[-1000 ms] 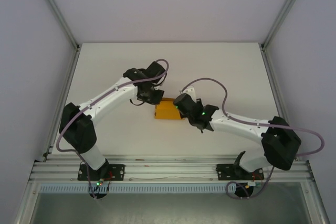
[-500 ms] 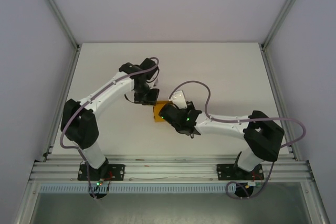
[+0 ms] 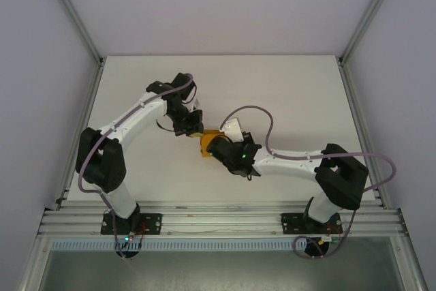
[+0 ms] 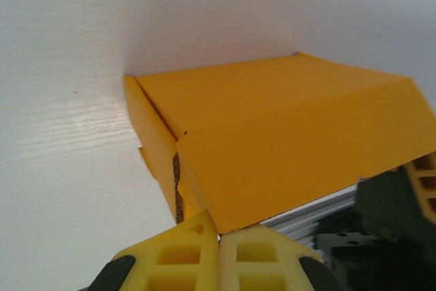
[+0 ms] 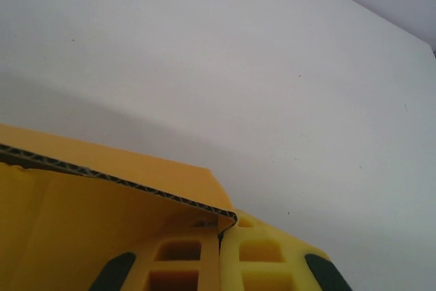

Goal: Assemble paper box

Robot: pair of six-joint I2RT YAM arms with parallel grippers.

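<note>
Half-folded box (image 4: 286, 134) at mid-table (image 3: 286, 86), wedged between both grippers.
Left gripper (image 4: 218, 235) pressed together, tips against the box's near flap edge; right gripper (image 5: 219, 233) likewise pressed together, tips meeting a flap corner.

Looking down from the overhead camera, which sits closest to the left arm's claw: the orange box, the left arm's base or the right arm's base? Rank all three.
Measured from the left gripper in the top view:
1. the paper box, right beside it, mid-table.
2. the left arm's base, at the near edge, left side.
3. the right arm's base, at the near edge, right side.
</note>
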